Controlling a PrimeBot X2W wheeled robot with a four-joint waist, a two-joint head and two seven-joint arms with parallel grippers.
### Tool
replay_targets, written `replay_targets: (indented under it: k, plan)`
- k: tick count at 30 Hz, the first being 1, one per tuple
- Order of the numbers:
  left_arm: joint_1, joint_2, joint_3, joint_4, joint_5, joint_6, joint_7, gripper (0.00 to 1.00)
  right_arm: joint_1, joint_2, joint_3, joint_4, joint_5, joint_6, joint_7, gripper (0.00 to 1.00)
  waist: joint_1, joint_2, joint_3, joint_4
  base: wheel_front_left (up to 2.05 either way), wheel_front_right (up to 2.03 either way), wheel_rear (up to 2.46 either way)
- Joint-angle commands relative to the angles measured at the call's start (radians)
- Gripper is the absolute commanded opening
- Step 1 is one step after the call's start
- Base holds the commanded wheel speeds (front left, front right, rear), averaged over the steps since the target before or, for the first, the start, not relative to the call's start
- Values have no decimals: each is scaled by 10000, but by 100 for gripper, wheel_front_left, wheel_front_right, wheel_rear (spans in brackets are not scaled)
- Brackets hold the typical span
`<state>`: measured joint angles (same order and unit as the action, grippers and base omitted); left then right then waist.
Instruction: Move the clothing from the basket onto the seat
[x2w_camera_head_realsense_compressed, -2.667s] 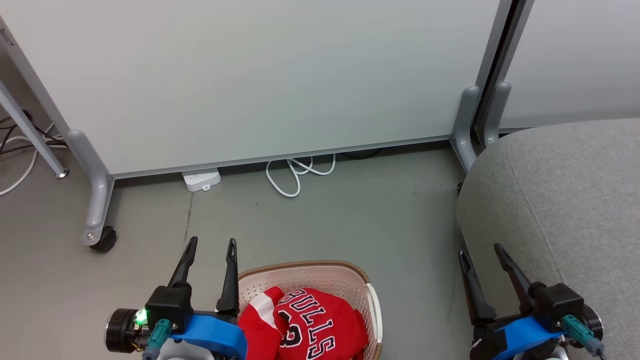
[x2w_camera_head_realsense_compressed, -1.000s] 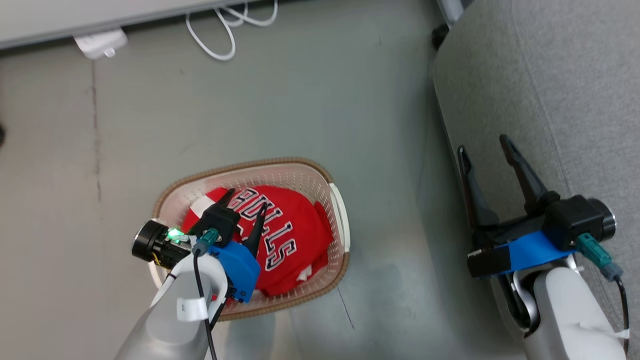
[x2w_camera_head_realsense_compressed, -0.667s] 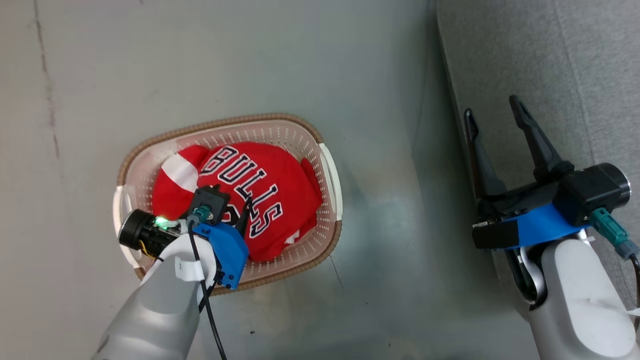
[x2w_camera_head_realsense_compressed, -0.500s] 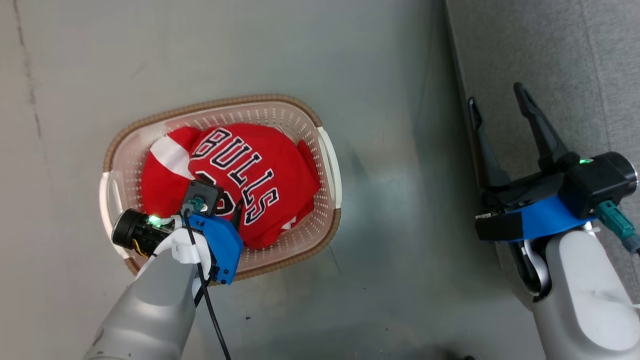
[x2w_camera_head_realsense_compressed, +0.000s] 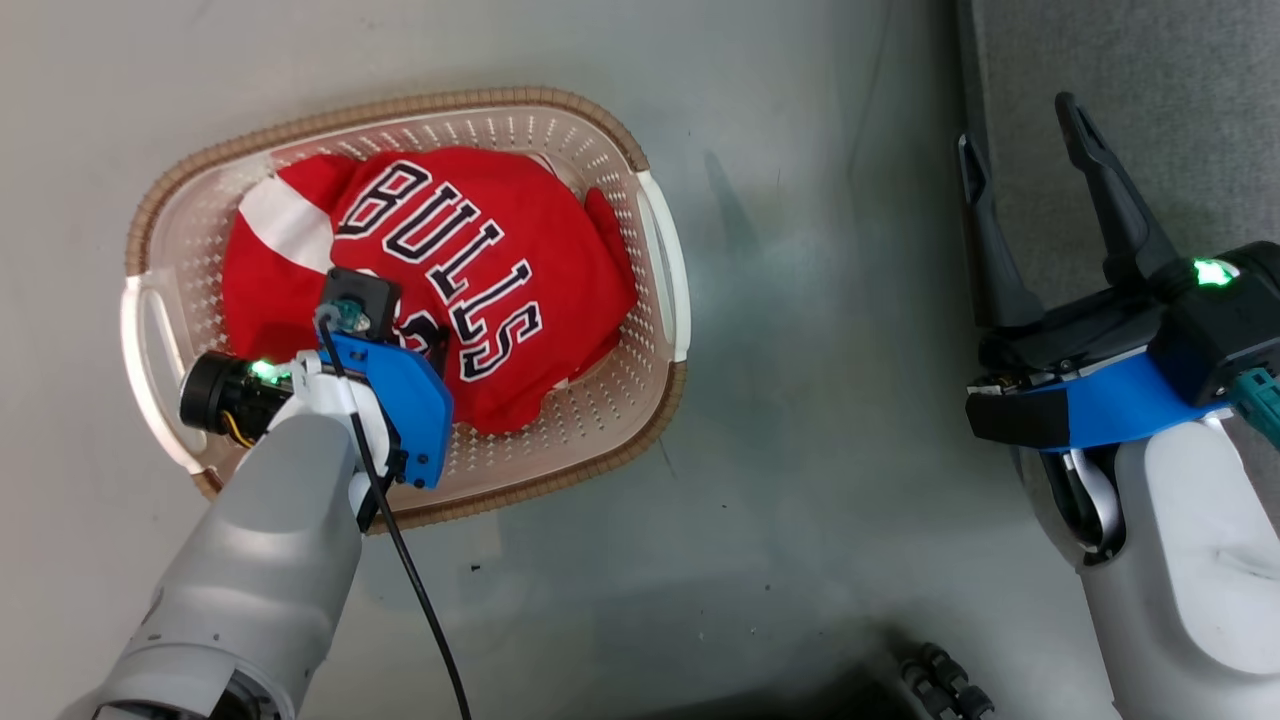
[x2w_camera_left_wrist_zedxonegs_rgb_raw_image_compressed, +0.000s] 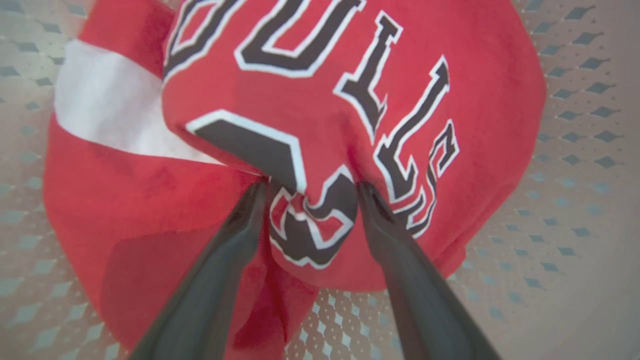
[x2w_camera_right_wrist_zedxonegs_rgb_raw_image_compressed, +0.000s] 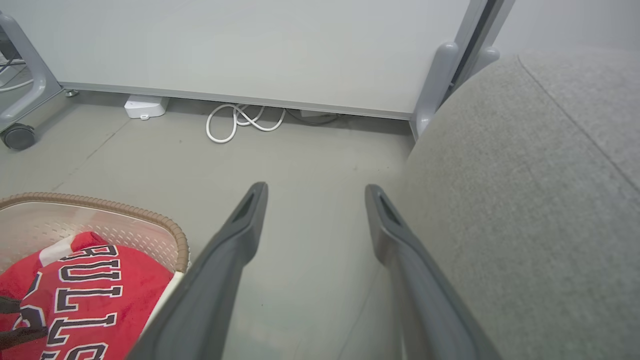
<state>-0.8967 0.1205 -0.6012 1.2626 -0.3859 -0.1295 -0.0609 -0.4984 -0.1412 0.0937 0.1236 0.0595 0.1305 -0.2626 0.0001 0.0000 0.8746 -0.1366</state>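
Note:
The basket (x2w_camera_head_realsense_compressed: 662, 260) stands on the grey floor with the clothing in it: a red "BULLS" jersey (x2w_camera_head_realsense_compressed: 500, 250) lies over a red piece with a white stripe (x2w_camera_head_realsense_compressed: 275, 215). My left gripper (x2w_camera_left_wrist_zedxonegs_rgb_raw_image_compressed: 310, 187) points down into the basket, open. Its fingertips (x2w_camera_left_wrist_zedxonegs_rgb_raw_image_compressed: 257, 192) press into the jersey, and a fold with black-and-white print bulges between them. My right gripper (x2w_camera_head_realsense_compressed: 1015, 125) hangs open and empty at the left edge of the grey seat (x2w_camera_head_realsense_compressed: 1150, 70). The right wrist view shows that gripper (x2w_camera_right_wrist_zedxonegs_rgb_raw_image_compressed: 315, 187) between the basket (x2w_camera_right_wrist_zedxonegs_rgb_raw_image_compressed: 165, 225) and the seat (x2w_camera_right_wrist_zedxonegs_rgb_raw_image_compressed: 525, 175).
A pale partition panel (x2w_camera_right_wrist_zedxonegs_rgb_raw_image_compressed: 250, 45) on grey feet stands beyond the floor, with a white cable loop (x2w_camera_right_wrist_zedxonegs_rgb_raw_image_compressed: 240, 120), a white power strip (x2w_camera_right_wrist_zedxonegs_rgb_raw_image_compressed: 145, 106) and a castor (x2w_camera_right_wrist_zedxonegs_rgb_raw_image_compressed: 17, 136) at its base. A dark object (x2w_camera_head_realsense_compressed: 940, 680) lies at the bottom edge.
The head camera has tilted down, so the basket sits higher in view. My left gripper has sunk lower onto the jersey. The right gripper stays open beside the seat.

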Motion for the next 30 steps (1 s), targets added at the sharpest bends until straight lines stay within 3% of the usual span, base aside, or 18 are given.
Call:
replay_targets:
  k: [1,11,12,13,14,22,30]
  plan:
    - [-283,42,-78,33,-157,-9,114,100,-223,-80,43,-80,-39,4,-35,100,-1,0,344,-65,0,0,0]
    - [-781,-101,-740,-211,-764,-10,214,100,-307,-112,18,-341,-49,4,-35,100,-1,0,951,-187,0,0,0]
    - [-765,-118,-878,-246,-809,-10,256,88,-283,-121,1,-354,-58,3,-35,100,-1,0,965,-180,0,0,0]
    - [-788,-88,-1031,-280,-823,-10,271,19,-270,-121,-6,-361,-62,4,-35,100,-1,0,974,-175,0,0,0]
    - [-797,-62,-1162,-323,-865,-10,226,0,-266,-117,-7,-359,-63,4,-35,100,-1,0,976,-172,0,0,0]
    - [-656,-80,-2045,-593,-1483,-10,-77,0,-292,-126,-21,-213,-77,4,-35,100,-1,0,679,-69,0,0,0]
    - [-292,-268,-2813,-1108,-2327,-10,-1161,0,64,-206,-111,54,24,4,-35,100,-1,0,-367,297,0,0,0]
